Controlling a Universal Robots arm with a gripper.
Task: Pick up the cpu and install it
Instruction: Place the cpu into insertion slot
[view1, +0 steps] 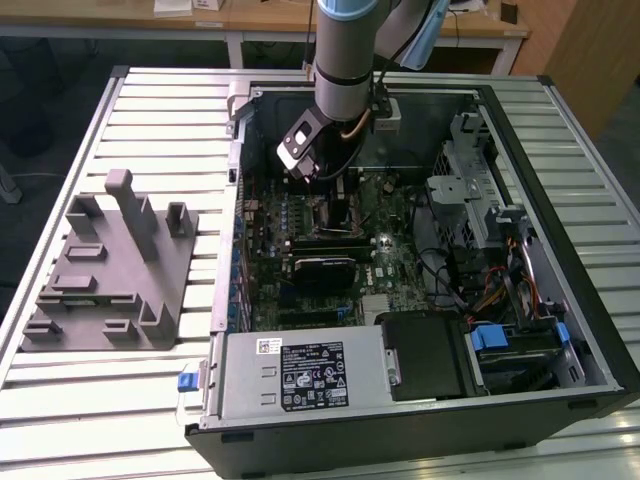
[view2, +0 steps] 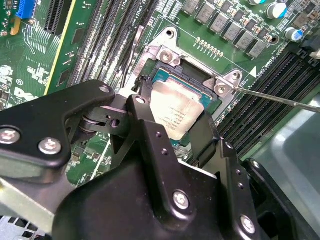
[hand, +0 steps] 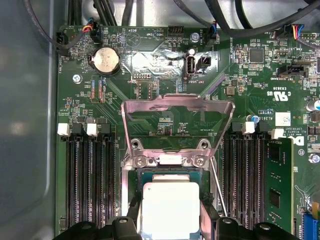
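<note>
One cpu (hand: 171, 207), faintly printed on top, sits clamped between two fingers (view2: 147, 125) of the gripper (view2: 176, 107) at the single open socket (hand: 165, 176).

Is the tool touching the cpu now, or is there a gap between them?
Touching. In the second wrist view the fingers of the tool meet two opposite edges of the cpu, no gap showing.

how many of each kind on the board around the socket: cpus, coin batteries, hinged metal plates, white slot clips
silvery-beige square cpu: 1
round silver coin battery: 1
hinged silver metal socket plate: 1
white plastic memory slot clips: 4
total: 7
</note>
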